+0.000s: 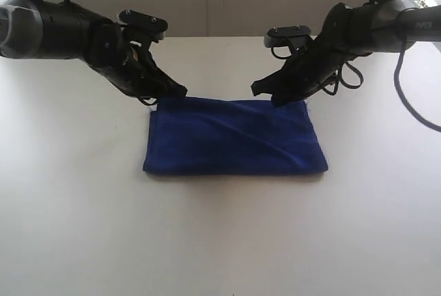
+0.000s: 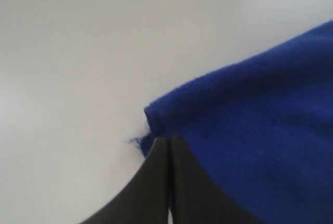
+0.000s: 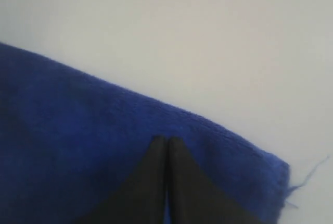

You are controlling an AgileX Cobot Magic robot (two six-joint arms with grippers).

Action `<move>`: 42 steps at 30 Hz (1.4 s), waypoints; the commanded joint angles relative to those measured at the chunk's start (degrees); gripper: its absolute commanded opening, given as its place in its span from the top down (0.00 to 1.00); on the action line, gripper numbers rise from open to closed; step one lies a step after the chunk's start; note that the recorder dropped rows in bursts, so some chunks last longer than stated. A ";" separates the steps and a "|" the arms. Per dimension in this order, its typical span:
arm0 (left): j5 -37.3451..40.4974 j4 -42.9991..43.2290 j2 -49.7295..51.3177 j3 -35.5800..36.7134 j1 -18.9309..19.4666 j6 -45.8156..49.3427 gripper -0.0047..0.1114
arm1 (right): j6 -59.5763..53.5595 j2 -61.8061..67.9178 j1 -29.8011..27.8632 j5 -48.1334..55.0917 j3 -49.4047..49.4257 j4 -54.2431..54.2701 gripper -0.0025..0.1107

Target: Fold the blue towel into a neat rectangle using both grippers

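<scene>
- The blue towel (image 1: 234,134) lies flat in the middle of a plain white bench (image 1: 220,241), which fills most of the exterior view.
- The towel already forms a wide rectangle. Its long axis runs left to right between the two arms. Its surface is deep blue and fuzzy, with soft creases and a thin stitched edge.
- Two black jointed arms lean in from the far side, so the whole towel lies on the near side of both claws.
- The left claw (image 1: 180,92) has its tip at the towel's far left corner. Its jaws are almost shut, with a slight gap at the tip (image 2: 167,140). Whether any cloth is nipped between them cannot be told.
- The right claw (image 1: 269,95) sits on the far edge, a little inside the far right corner. It is fully closed (image 3: 166,141).
- Each arm is nearest its own corner. Any further fold would likely draw the far edge toward the near one.
- A loose thread (image 3: 309,174) trails from the right corner, and a small blue tuft (image 2: 136,141) sticks out at the left corner.
</scene>
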 commanded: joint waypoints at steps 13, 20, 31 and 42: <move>12.07 -6.13 6.87 0.01 -4.93 4.36 0.96 | -15.75 2.34 3.85 -2.46 0.44 11.96 0.98; 22.24 -6.84 6.64 0.01 -4.93 14.39 0.96 | -10.47 4.15 3.54 -5.74 0.44 11.60 0.98; 19.99 -6.96 1.88 -2.57 -4.72 18.40 0.96 | -9.70 -0.46 3.39 -5.01 0.44 11.34 0.98; 7.54 -4.04 3.61 -2.70 -3.59 16.92 0.96 | -11.43 -1.36 3.39 -7.05 0.44 11.34 0.98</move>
